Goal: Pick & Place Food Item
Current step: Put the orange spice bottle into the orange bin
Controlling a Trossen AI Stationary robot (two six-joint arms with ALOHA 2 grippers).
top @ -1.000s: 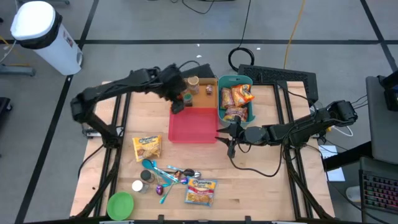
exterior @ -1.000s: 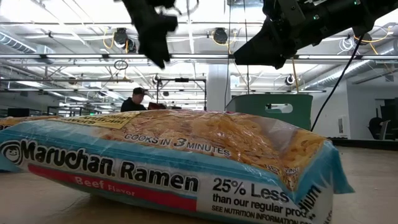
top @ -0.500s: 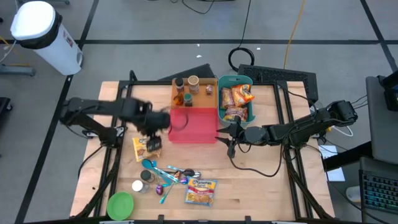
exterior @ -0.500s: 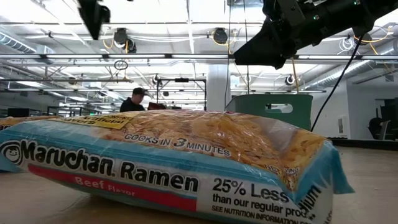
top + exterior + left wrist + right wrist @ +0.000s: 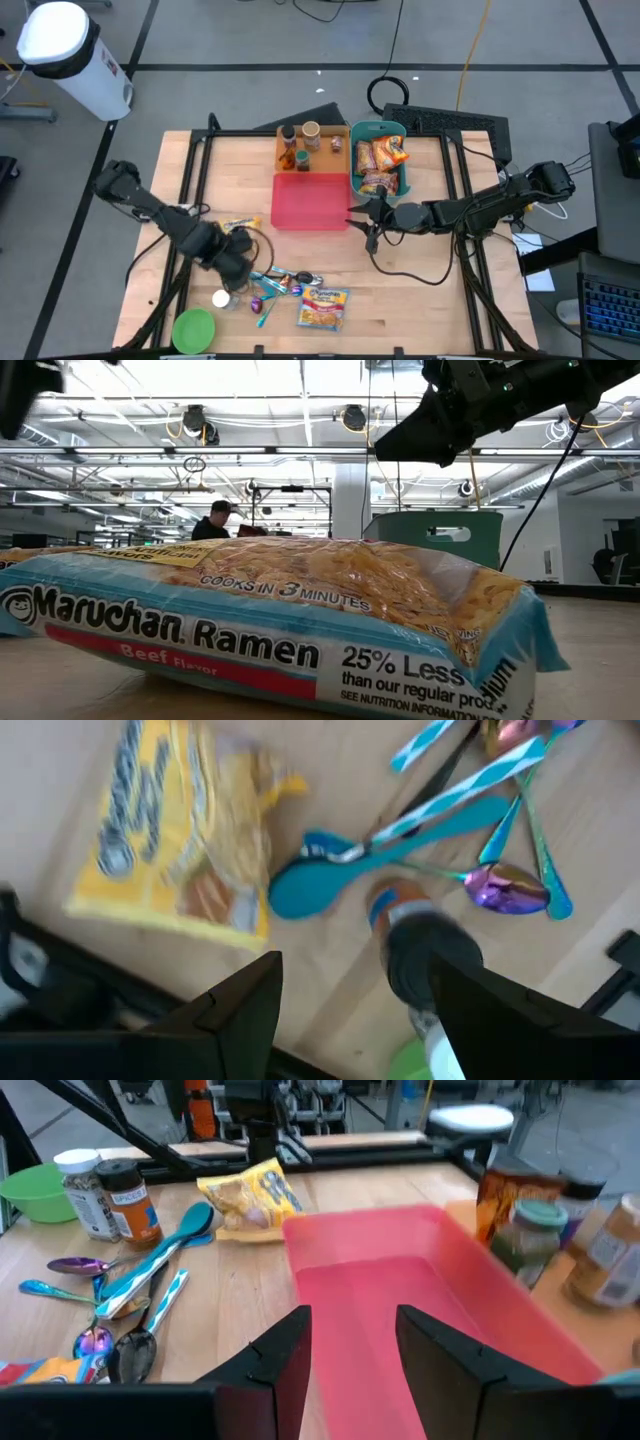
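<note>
The crinkled plastic noodle packet (image 5: 270,625) that fills the low view reads "Maruchan Ramen", with "Beef Flavor" on a red band, "Cooks in 3 minutes" along its upper face and "25% Less ... than our regular prod..." at its corner. In the high view it lies near the front edge of the pale wooden counter (image 5: 420,290), flat, just beside a loose scatter of glossy spoons (image 5: 280,282) in blue, teal and iridescent metal. A yellow crinkly snack bag (image 5: 175,845) lies flat next to the teal spoon; its print is too blurred to read. Two small spice jars (image 5: 105,1200), one white-labelled and one orange-labelled with a dark lid, stand beside a round green plastic bowl (image 5: 194,329); their labels are not legible.

A shallow red plastic rectangular tray (image 5: 310,201) sits mid-counter. Behind it a wooden tray (image 5: 335,160) holds upright jars, and to its right a teal plastic basket (image 5: 379,130) holds several orange and red snack packets.

The left gripper (image 5: 236,266) hangs low over the counter above the spoons and jars, near the yellow bag; its fingers (image 5: 240,1020) stand clearly apart and clasp nothing. The right gripper (image 5: 367,222) hovers at the red tray's right front corner, fingers (image 5: 290,1355) parted by a moderate gap over the tray's smooth floor, holding nothing.
</note>
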